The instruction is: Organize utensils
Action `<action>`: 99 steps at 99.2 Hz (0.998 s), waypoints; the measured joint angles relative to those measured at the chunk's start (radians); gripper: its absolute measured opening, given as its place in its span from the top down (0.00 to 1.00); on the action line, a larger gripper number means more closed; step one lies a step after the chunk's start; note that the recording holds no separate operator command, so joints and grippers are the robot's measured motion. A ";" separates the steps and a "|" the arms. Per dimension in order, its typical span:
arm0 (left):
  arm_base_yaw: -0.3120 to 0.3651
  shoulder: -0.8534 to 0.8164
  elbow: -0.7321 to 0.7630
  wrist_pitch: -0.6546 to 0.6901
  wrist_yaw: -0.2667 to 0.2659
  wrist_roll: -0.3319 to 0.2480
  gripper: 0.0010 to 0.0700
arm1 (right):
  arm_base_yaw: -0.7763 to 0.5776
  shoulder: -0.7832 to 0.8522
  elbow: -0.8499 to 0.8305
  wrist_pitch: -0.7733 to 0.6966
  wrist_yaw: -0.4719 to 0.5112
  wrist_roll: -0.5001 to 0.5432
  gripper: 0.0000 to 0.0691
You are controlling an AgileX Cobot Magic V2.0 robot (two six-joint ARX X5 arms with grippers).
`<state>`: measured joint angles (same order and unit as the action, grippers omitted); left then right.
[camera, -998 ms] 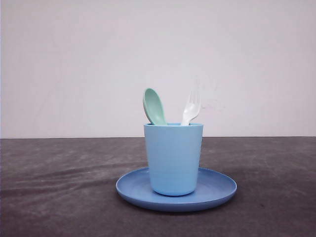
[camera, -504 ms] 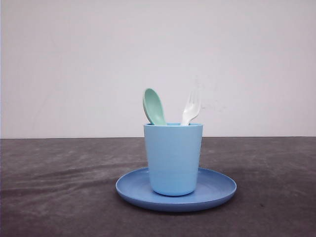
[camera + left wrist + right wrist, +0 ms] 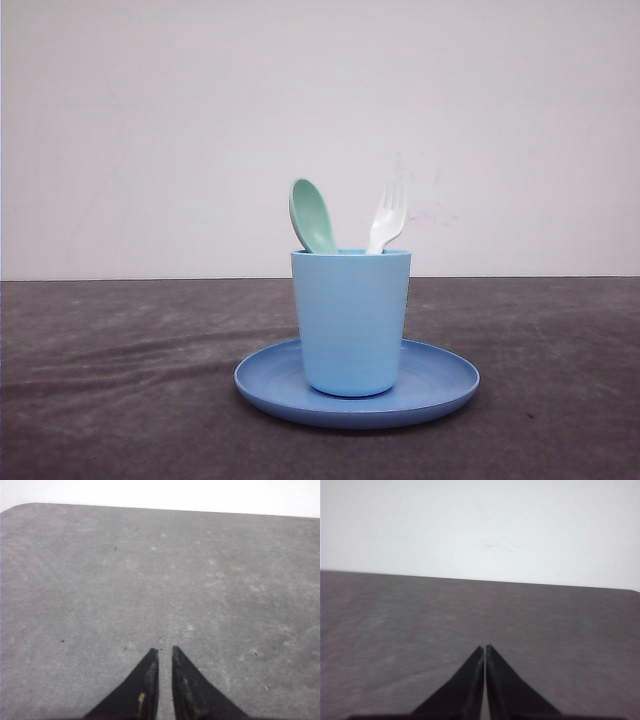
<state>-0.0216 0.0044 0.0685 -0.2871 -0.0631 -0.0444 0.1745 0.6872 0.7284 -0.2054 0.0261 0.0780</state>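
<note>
Mint-green spoon [image 3: 312,215] and white fork [image 3: 387,218] stood in the cup [image 3: 351,322]; left gripper [image 3: 165,652] nearly closed, right gripper [image 3: 485,648] closed, both empty.

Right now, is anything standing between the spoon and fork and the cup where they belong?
Nothing visible does: the spoon and fork already stand inside the cup, which sits on the plate.

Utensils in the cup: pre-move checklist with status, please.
1. Spoon in the cup, bowl end up: ok.
2. Fork in the same cup, tines up: ok.
3. Cup upright on the plate: ok.
4. Left gripper fingers nearly together, holding nothing: ok.
5. Right gripper fingers together, holding nothing: ok.
6. Utensil handles seated on the cup bottom: cannot tell, hidden by the cup wall.
</note>
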 joint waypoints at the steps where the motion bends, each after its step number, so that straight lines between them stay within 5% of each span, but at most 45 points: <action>1: 0.000 0.000 0.000 0.000 0.000 0.000 0.98 | -0.009 -0.006 -0.010 0.005 0.000 0.000 0.99; 52: 0.000 0.000 0.000 0.000 0.001 0.000 0.98 | -0.169 -0.444 -0.622 0.215 -0.008 -0.031 0.99; 99: 0.000 0.000 0.000 0.000 0.001 0.000 0.98 | -0.175 -0.681 -0.713 0.038 0.000 -0.054 0.99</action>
<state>-0.0216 0.0044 0.0685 -0.2867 -0.0620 -0.0444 -0.0010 0.0059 0.0151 -0.1677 0.0265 0.0242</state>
